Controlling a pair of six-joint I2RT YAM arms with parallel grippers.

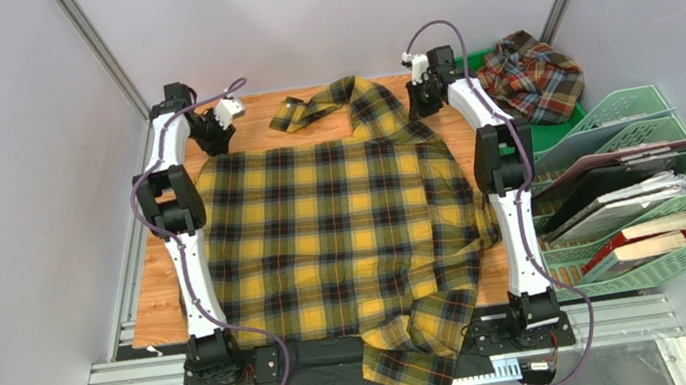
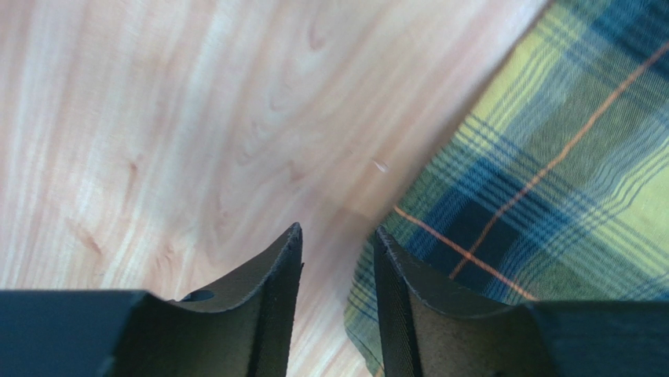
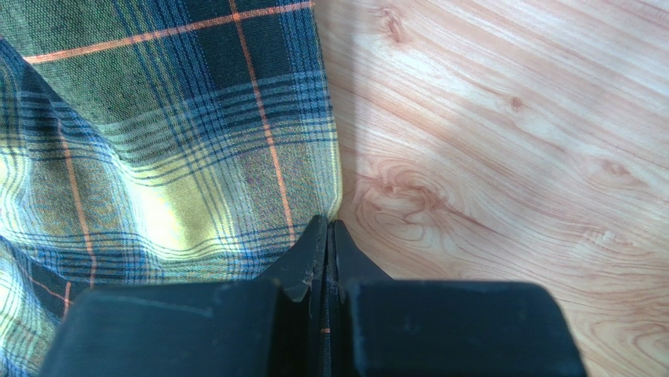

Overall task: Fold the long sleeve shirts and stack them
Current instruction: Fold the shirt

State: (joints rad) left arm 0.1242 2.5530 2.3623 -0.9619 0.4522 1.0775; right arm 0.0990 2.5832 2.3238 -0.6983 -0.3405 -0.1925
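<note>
The yellow and black check shirt (image 1: 343,233) lies spread flat on the wooden table (image 1: 160,299). One sleeve (image 1: 422,363) hangs over the near edge and the other (image 1: 305,112) lies bunched at the far edge. My left gripper (image 1: 213,135) is at the shirt's far left corner. In the left wrist view it (image 2: 338,229) is open, with the shirt's edge (image 2: 550,157) by its right finger. My right gripper (image 1: 420,101) is at the far right corner. In the right wrist view it (image 3: 327,222) is shut on the shirt's edge (image 3: 173,141). The rust-red shirt (image 1: 531,75) lies crumpled at the back right.
The rust-red shirt rests on a green plastic tray (image 1: 573,112). A green file rack (image 1: 659,259) with folders and books stands along the table's right side. Grey walls enclose the table at the back and both sides.
</note>
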